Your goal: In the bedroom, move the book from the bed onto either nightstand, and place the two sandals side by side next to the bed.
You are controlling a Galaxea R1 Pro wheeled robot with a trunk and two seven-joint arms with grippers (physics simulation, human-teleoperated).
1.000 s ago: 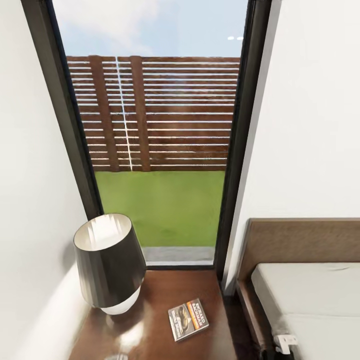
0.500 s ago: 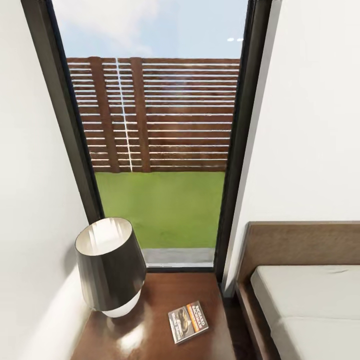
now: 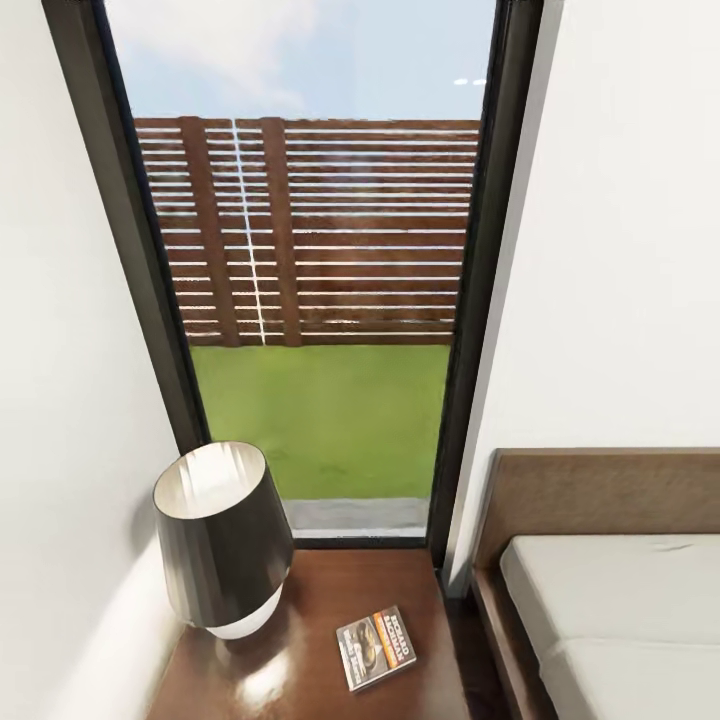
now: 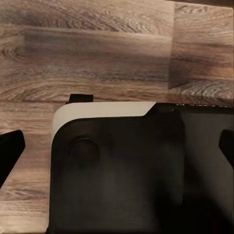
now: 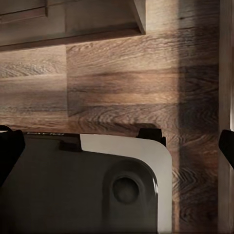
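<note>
The book [image 3: 377, 647] lies flat on the glossy dark brown nightstand [image 3: 400, 590], near its front right part, cover up with the orange band showing. To its right stands the bed [image 3: 620, 610], with a light-grey mattress and a brown headboard [image 3: 600, 490]. My left gripper [image 4: 117, 146] hangs open over the wood-plank floor [image 4: 97, 58], above the robot's dark base. My right gripper [image 5: 117, 146] is open too, over the same kind of floor [image 5: 126, 92]. Nothing is between either pair of fingers. The sandals are out of view.
A dark lamp [image 3: 222, 535] with a white inside stands on the nightstand's left part, close to the white wall. Behind it a tall dark-framed window [image 3: 320, 300] looks onto grass and a slatted fence. A dark wood furniture edge [image 5: 73, 22] lies beyond the right gripper.
The head camera has shifted slightly, so everything sits a little lower in the picture. A white gripper part seen at the bed's edge one second ago has left the view. The book has not moved.
</note>
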